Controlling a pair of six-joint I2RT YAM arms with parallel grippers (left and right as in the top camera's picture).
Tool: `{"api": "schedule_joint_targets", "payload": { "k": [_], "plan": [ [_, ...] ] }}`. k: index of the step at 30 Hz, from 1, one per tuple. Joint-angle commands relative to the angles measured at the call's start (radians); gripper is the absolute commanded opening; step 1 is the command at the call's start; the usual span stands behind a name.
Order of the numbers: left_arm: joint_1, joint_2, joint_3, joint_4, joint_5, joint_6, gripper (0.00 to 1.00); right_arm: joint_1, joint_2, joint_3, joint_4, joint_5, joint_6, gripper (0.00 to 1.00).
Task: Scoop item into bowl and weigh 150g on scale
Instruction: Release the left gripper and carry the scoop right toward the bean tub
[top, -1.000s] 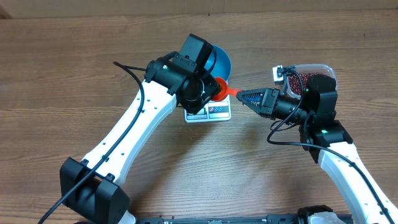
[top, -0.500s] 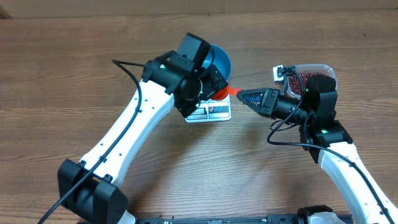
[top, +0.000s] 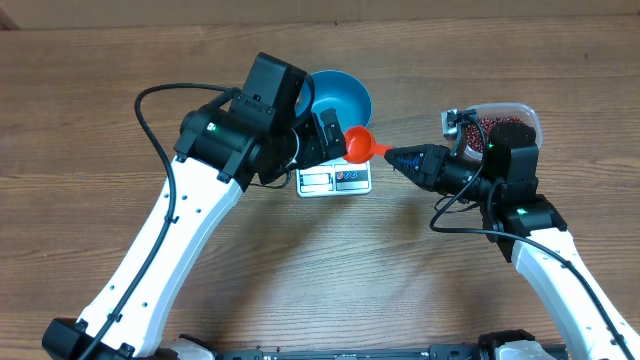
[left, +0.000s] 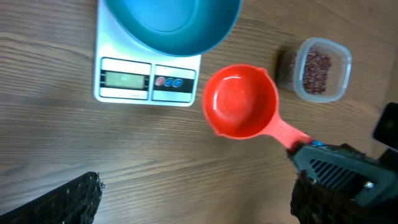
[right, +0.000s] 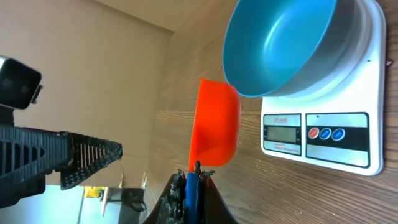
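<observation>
While your right gripper pinches the red scoop's handle, bowl just ahead, your left gripper gapes released.

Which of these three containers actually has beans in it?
The clear rounded plastic tub holds dark red beans; the bright blue round bowl on the white scale and the red plastic scoop are both empty.

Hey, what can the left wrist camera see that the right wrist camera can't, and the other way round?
Only the left wrist: the clear tub of beans, and a look from above into the scoop, which is empty. Only the right wrist: the scoop seen side-on, plus a beige backdrop past the table. Both: the blue bowl sitting on the white scale, and the right gripper shut on the scoop's handle.
</observation>
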Motion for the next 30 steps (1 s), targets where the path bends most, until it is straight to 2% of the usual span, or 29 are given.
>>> {"api": "schedule_joint_targets", "payload": {
  "k": [1, 9, 15, 20, 26, 30],
  "plan": [
    [0.005, -0.008, 0.016, -0.02, -0.071, 0.048, 1.0, 0.002, -0.032, 0.018, -0.002, 0.032, -0.013, 0.04],
    [0.005, -0.008, 0.016, -0.055, -0.109, 0.059, 1.0, 0.002, -0.046, 0.039, -0.147, 0.145, -0.069, 0.04],
    [0.005, -0.008, 0.016, -0.053, -0.109, 0.058, 1.0, 0.002, -0.047, 0.23, -0.481, 0.33, -0.179, 0.04],
    [0.005, -0.008, 0.016, -0.053, -0.109, 0.059, 1.0, 0.002, -0.065, 0.353, -0.666, 0.494, -0.227, 0.04],
    [0.005, -0.008, 0.016, -0.055, -0.128, 0.06, 0.99, 0.002, -0.119, 0.379, -0.735, 0.628, -0.229, 0.04],
    [0.002, -0.005, 0.016, -0.058, -0.142, 0.132, 1.0, 0.002, -0.146, 0.384, -0.755, 0.712, -0.229, 0.04]
  ]
}}
